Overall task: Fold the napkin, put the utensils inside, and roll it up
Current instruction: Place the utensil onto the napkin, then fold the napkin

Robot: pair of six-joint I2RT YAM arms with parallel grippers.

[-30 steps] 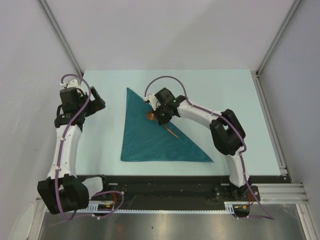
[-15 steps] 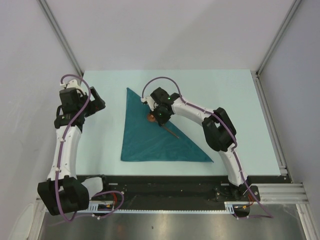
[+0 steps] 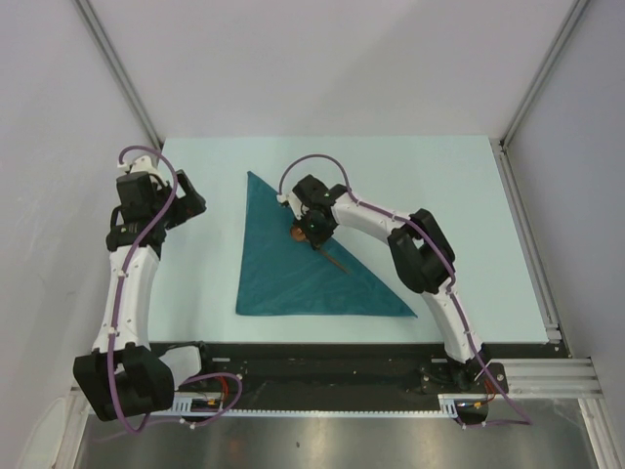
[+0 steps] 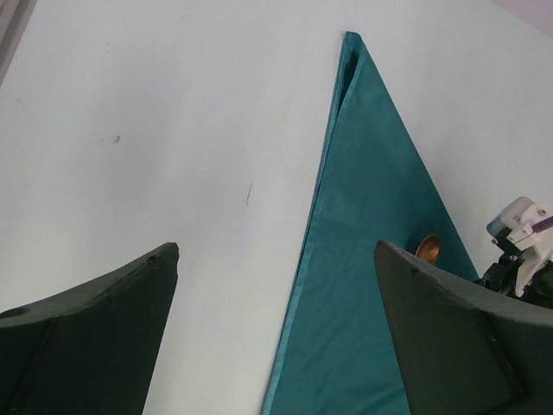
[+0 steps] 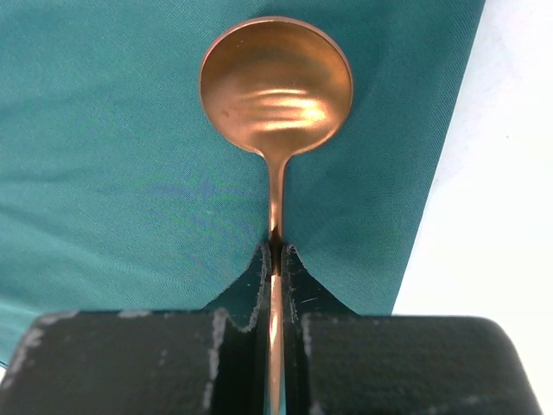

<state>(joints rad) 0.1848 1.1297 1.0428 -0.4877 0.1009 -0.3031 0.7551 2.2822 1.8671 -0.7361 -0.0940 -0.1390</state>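
Observation:
The teal napkin (image 3: 293,269) lies folded into a triangle on the table, its sharp tip at the far end (image 4: 350,39). My right gripper (image 3: 312,233) is shut on the thin handle of the copper spoon (image 5: 276,82), whose round bowl sits over the cloth near its slanted right edge. From above, the spoon (image 3: 296,232) points up-left and its handle trails down-right past the gripper. The napkin (image 5: 112,156) fills most of the right wrist view. My left gripper (image 3: 192,203) hangs open over bare table, left of the napkin, nothing between its fingers (image 4: 449,328).
The pale table surface (image 3: 449,195) stretches to the right and behind the napkin. Metal frame rails (image 3: 527,225) border the table's right side, and white walls close in on both sides. The black base rail (image 3: 322,376) runs along the near edge.
The right arm has lowered slightly, bringing the spoon down toward the napkin. The left arm has stayed where it was.

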